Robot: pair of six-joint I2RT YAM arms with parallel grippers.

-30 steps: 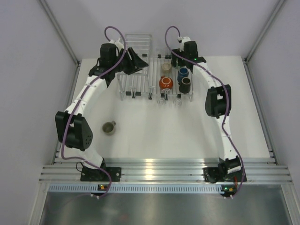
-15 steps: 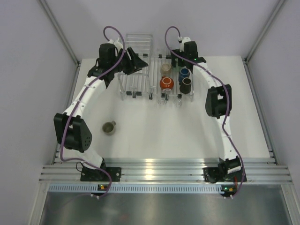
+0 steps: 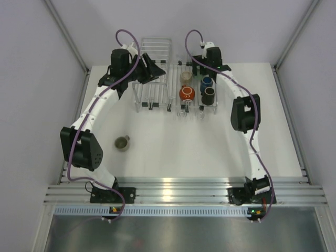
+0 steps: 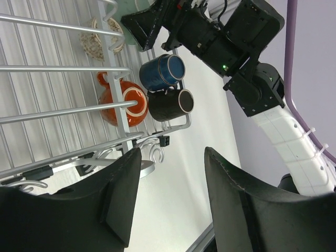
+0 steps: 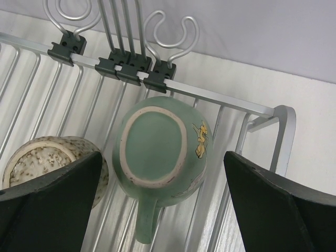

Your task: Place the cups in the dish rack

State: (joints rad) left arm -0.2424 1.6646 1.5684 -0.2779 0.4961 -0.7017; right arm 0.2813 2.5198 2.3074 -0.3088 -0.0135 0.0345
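The dish rack (image 3: 179,107) lies at the back centre of the table. In it are a beige cup (image 3: 185,76), an orange-red cup (image 3: 186,93), a dark blue cup (image 3: 206,82) and a brown cup (image 3: 208,95). A mint-teal cup (image 5: 160,152) lies bottom-up at the rack's far end (image 5: 220,100), next to the beige cup (image 5: 52,157). My right gripper (image 5: 163,155) is open, with its fingers wide apart on either side of the mint cup and not touching it. An olive-grey cup (image 3: 122,142) stands alone on the table at the left. My left gripper (image 3: 155,69) is open and empty.
A taller box-shaped wire basket (image 3: 152,79) stands left of the rack, under my left gripper. The left wrist view shows the blue cup (image 4: 163,71), the brown cup (image 4: 170,104), the orange-red cup (image 4: 123,102) and the right gripper (image 4: 157,21). Enclosure walls surround the table.
The left arm has hardly moved, its gripper staying over the basket. The right arm has hardly moved.
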